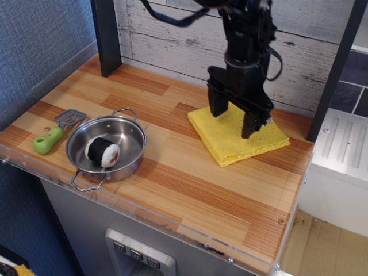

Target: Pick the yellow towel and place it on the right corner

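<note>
Yellow towel point(230, 141) partly hidden, gripper point(233, 122) spread above it

A bright yellow folded square terry towel point(230, 141) lies flat on the wood-grain bench, near the whitewashed plank wall. The striped front right corner point(275, 230), edged with clear plastic rim, sits well apart.

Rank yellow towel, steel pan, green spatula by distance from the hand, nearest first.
Hand open, over the towel.
1. Yellow towel: directly beneath the hand, back right of the table.
2. Steel pan: front left, holding a sushi roll.
3. Green spatula: far left edge, beyond the pan.
</note>
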Available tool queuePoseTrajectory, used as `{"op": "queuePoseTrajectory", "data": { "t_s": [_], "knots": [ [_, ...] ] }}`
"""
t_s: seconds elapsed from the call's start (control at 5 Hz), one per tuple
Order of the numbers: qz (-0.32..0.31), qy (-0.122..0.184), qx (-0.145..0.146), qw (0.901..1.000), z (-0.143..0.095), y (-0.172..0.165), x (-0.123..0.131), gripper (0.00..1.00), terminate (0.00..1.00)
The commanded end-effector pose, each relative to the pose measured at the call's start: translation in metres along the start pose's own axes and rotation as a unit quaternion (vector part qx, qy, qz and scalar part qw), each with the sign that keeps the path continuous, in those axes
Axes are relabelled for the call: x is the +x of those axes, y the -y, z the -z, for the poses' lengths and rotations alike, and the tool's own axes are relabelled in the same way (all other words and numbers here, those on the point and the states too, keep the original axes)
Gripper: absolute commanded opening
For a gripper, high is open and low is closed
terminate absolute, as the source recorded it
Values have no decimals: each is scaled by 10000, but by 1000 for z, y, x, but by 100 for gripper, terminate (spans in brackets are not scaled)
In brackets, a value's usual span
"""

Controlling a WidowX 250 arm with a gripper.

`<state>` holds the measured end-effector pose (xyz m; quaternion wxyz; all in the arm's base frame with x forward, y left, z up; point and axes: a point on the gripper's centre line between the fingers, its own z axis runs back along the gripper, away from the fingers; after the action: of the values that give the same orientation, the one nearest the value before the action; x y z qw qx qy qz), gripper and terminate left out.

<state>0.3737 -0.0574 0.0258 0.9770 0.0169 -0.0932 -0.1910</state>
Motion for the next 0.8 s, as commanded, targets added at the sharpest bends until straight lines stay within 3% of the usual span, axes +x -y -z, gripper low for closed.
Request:
{"op": "queuePoseTrajectory", "data": {
  "t_s": [0.0,0.2,0.6],
  "knots": [
    [70,33,11,10000,7,6,5,100,0],
    [14,-43,-105,9999,17,9,-3,100,0],
    [-54,-140,-105,9998,12,23,-28,100,0]
  ]
}}
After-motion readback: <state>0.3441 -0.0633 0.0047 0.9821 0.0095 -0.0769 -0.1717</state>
